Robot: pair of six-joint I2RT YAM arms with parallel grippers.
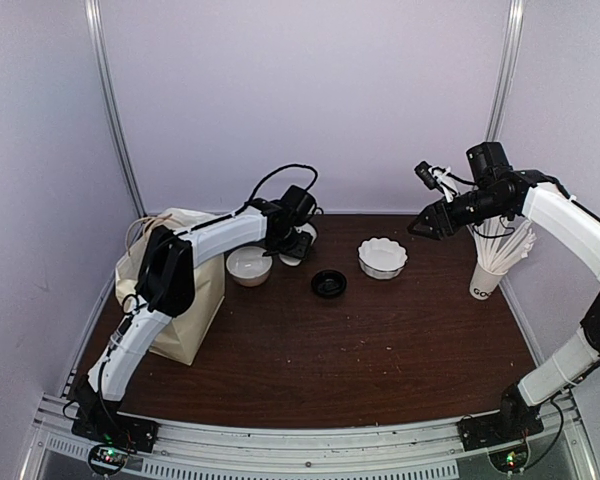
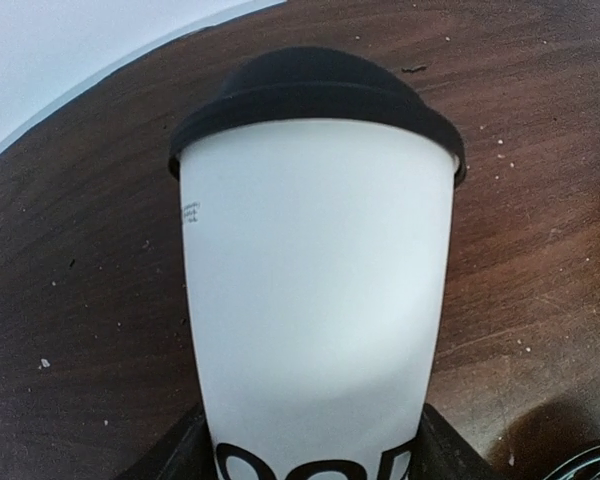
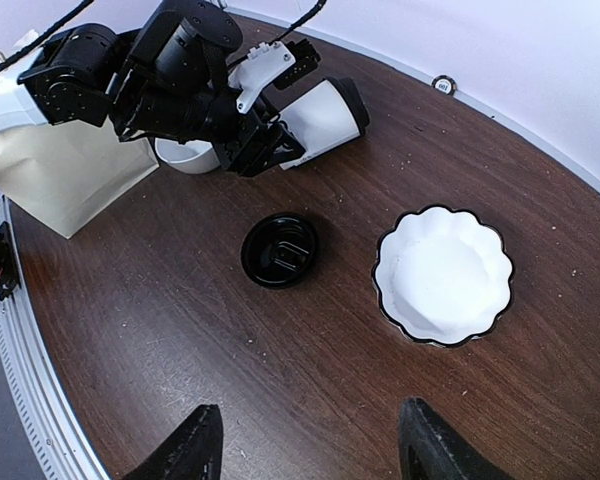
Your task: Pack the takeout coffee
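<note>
At the back of the table (image 1: 380, 360), near the paper bag (image 1: 195, 310), my left gripper (image 3: 275, 150) is clamped on the coffee cup (image 2: 315, 300), which is tipped sideways with its lid (image 2: 315, 95) on. My right gripper (image 3: 310, 445) hangs with fingers spread above a scalloped bowl (image 3: 443, 273) and a loose black lid (image 3: 279, 249).
</note>
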